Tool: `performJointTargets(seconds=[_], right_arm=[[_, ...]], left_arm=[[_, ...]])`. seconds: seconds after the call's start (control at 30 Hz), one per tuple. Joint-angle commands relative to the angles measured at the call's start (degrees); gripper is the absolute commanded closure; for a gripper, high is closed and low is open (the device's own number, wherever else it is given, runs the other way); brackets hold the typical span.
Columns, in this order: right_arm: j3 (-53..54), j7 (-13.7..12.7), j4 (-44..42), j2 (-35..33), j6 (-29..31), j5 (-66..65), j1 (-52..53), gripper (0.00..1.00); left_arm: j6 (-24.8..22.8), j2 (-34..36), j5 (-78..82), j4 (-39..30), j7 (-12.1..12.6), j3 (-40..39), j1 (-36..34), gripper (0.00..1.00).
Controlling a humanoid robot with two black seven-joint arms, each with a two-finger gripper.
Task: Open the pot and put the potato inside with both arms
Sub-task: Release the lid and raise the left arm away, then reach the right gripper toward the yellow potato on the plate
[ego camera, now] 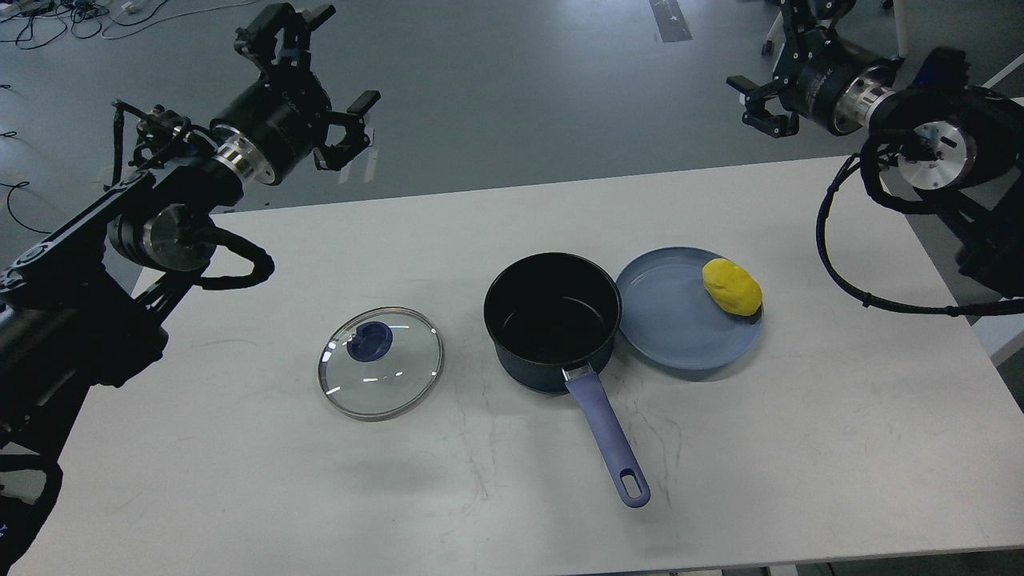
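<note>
A dark blue pot (552, 320) with a purple handle (610, 440) stands open at the table's middle. Its glass lid (381, 372) with a blue knob lies flat on the table to the pot's left. A yellow potato (731, 286) rests on a blue plate (680, 320) touching the pot's right side. My left gripper (320, 72) is open and empty, raised high beyond the table's far left edge. My right gripper (764, 88) is open and empty, raised beyond the far right corner, well behind the potato.
The white table (840, 416) has bare room in front and to the right of the plate. A black cable loop (848, 256) hangs from my right arm over the table's right edge. Grey floor with cables lies behind.
</note>
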Motion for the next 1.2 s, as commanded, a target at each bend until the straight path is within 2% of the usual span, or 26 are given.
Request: performJointTargets(seconds=[0.0, 0.1, 0.2, 0.27, 0.37, 0.4, 0.43, 0.5, 0.63, 0.87, 1.17], right_arm=[[-2.59, 0.10, 2.02, -0.95, 0.23, -0.56, 1.12, 0.00], [-4.88, 0.54, 3.52, -4.11, 0.49, -4.50, 2.27, 0.00], [-8.38, 1.68, 6.32, -10.16, 2.07, -15.81, 4.37, 0.00], [-12.34, 3.08, 8.52, -13.25, 4.09, -24.26, 5.17, 0.00], [-18.67, 6.60, 13.00, -17.03, 4.27, -38.76, 5.26, 0.00], [-20.68, 8.52, 15.19, -19.39, 4.27, -44.63, 5.26, 0.00], [-21.57, 8.98, 16.17, -20.63, 4.27, -46.86, 5.26, 0.00], [-23.33, 9.16, 19.24, -24.14, 4.27, -50.04, 4.39, 0.00], [-27.81, 9.16, 19.61, -25.30, 4.27, -50.31, 3.50, 0.00], [-32.83, 9.07, 18.55, -24.34, 0.32, -50.66, 1.05, 0.00], [-35.29, 8.89, 17.32, -21.35, 0.23, -53.29, -0.19, 0.01]], left_arm=[[-1.68, -0.81, -2.03, -0.01, 2.05, -4.57, 2.32, 0.00], [-2.30, -1.34, -2.03, 0.08, 3.81, -7.67, 3.56, 0.00], [-2.48, -1.08, -2.12, 0.08, 4.34, -8.37, 3.74, 0.00], [-2.48, -0.90, -2.12, 0.16, 4.26, -8.37, 3.74, 0.00], [-2.65, -0.73, -2.03, 0.34, 4.08, -8.37, 4.44, 0.00], [-2.83, -0.64, -2.03, 0.43, 3.82, -8.37, 4.88, 0.00], [-2.83, -0.55, -2.03, 0.43, 3.82, -8.37, 5.05, 0.00], [-2.92, -0.46, -1.86, 0.51, 3.73, -8.29, 5.23, 0.00], [-2.92, -0.55, -1.42, 0.52, 3.64, -8.20, 5.58, 0.00], [-3.71, -0.73, -1.33, 0.43, 3.64, -8.20, 5.85, 0.00], [-3.97, -0.55, -1.33, 0.52, 3.64, -8.11, 5.85, 0.00]])
